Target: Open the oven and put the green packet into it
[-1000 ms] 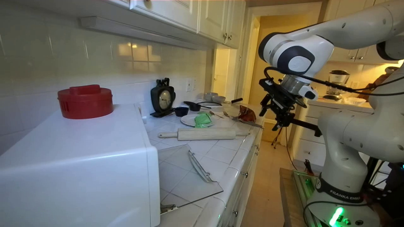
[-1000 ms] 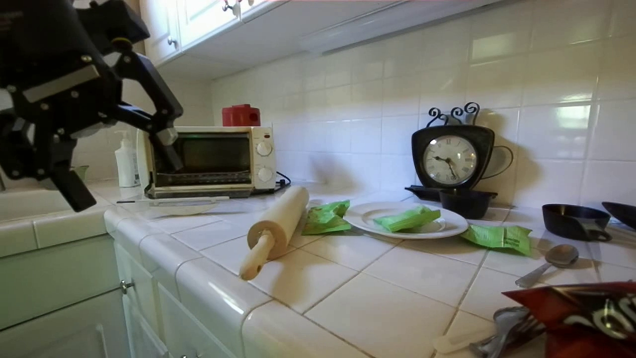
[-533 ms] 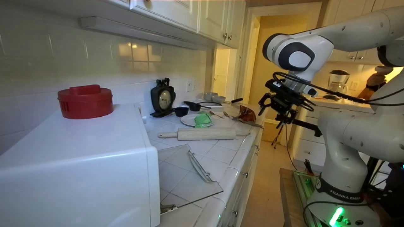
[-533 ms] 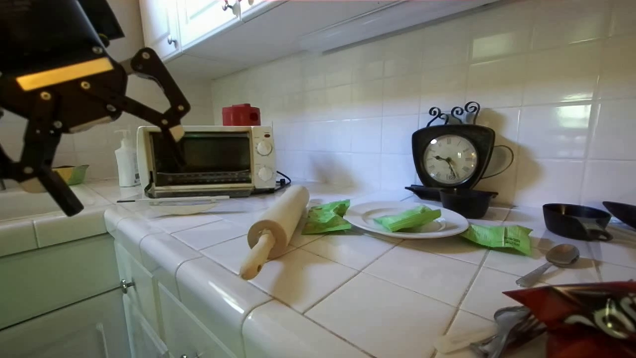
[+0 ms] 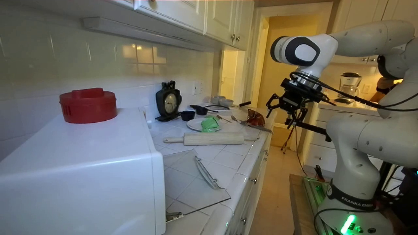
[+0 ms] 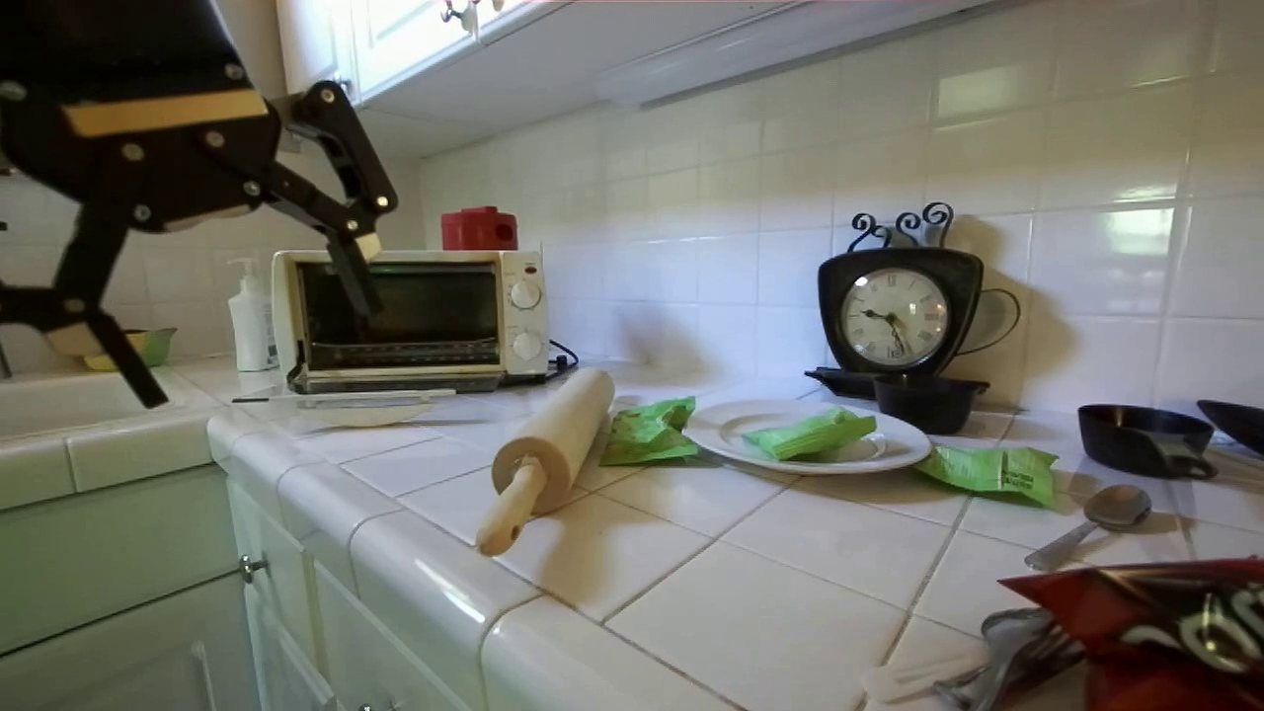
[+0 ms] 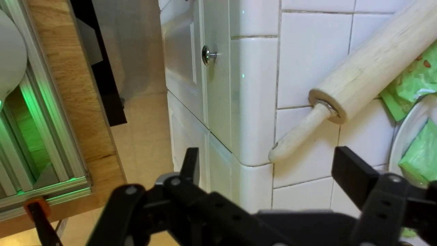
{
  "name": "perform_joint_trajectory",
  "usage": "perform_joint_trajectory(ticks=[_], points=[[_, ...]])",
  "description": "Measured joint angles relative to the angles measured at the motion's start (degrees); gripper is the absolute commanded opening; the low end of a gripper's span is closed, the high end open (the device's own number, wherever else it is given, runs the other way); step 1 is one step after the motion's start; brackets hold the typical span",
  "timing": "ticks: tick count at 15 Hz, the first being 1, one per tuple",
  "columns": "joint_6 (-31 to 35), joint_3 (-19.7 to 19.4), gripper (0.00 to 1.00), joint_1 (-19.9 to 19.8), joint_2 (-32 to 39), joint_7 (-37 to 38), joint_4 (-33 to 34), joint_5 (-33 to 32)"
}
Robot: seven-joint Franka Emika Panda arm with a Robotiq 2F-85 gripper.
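The white oven [image 5: 78,169] stands at the near left in an exterior view, and its front shows in an exterior view [image 6: 526,316]. Its glass door [image 5: 196,182] is folded down flat over the counter. Three green packets show: one on the white plate [image 6: 810,434], one left of the plate [image 6: 649,433], one right of it [image 6: 987,474]. In the wrist view, the packet on the plate [image 7: 421,153] is partly cut off at the right edge. My gripper [image 7: 268,164] is open and empty, above the counter's front edge; it shows in both exterior views [image 5: 278,120] [image 6: 259,346].
A wooden rolling pin [image 6: 558,434] lies between the oven and the plate [image 6: 711,425]. A black clock [image 6: 901,311] and black pans [image 6: 928,403] stand at the wall. A spoon [image 6: 1116,509] and a red bag [image 6: 1175,632] lie beyond the plate. Upper cabinets [image 5: 183,13] hang overhead.
The arm has bent and the gripper has turned, with a slight shift. It stays open. The packets, plate and oven door have not moved.
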Motion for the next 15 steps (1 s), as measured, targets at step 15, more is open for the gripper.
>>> perform_joint_trajectory(ticks=[15], points=[[1.09, -15.55, 1.0, 11.16, 0.23, -7.4, 2.89, -0.01]])
